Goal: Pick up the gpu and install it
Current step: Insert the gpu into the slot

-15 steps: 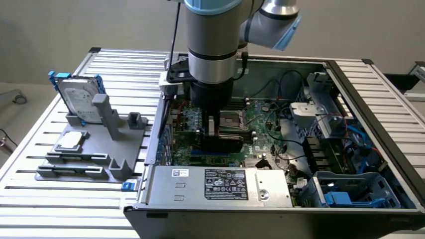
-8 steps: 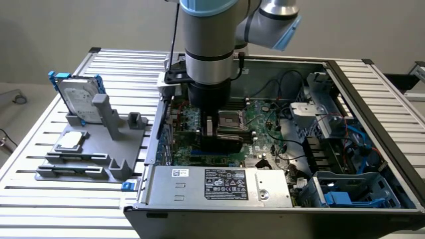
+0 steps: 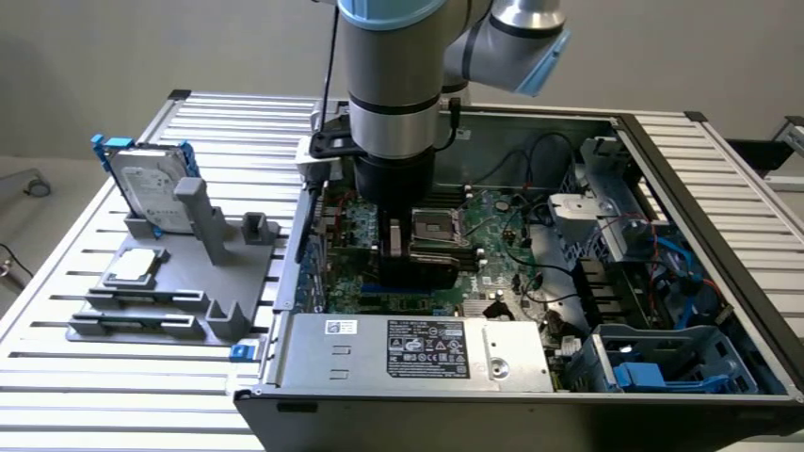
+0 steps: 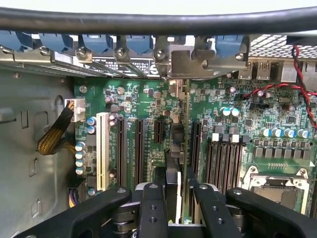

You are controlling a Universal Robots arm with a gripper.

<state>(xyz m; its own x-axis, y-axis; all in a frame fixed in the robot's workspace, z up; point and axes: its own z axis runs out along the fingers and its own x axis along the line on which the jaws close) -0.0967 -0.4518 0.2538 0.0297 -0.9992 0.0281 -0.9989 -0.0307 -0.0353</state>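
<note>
The gpu (image 4: 173, 168) shows edge-on in the wrist view, a slim card with a green board edge and a dark cooler. It stands upright over the motherboard's expansion slots (image 4: 140, 148), its silver end bracket (image 4: 181, 67) against the case's rear wall. My gripper (image 4: 176, 198) is shut on it, one black finger (image 4: 152, 203) on each side. In the exterior view the arm reaches down into the open computer case (image 3: 653, 160), the gripper (image 3: 409, 254) low over the motherboard. Whether the card's edge sits in a slot is hidden.
A CPU socket (image 4: 277, 181) lies beside the slots, and red and black wires (image 4: 297, 84) run near the rear ports. The power supply (image 3: 415, 350) fills the case's near side. Outside on a grey fixture (image 3: 164, 301) stand a hard drive in a blue frame (image 3: 151, 193) and a CPU chip (image 3: 136, 266).
</note>
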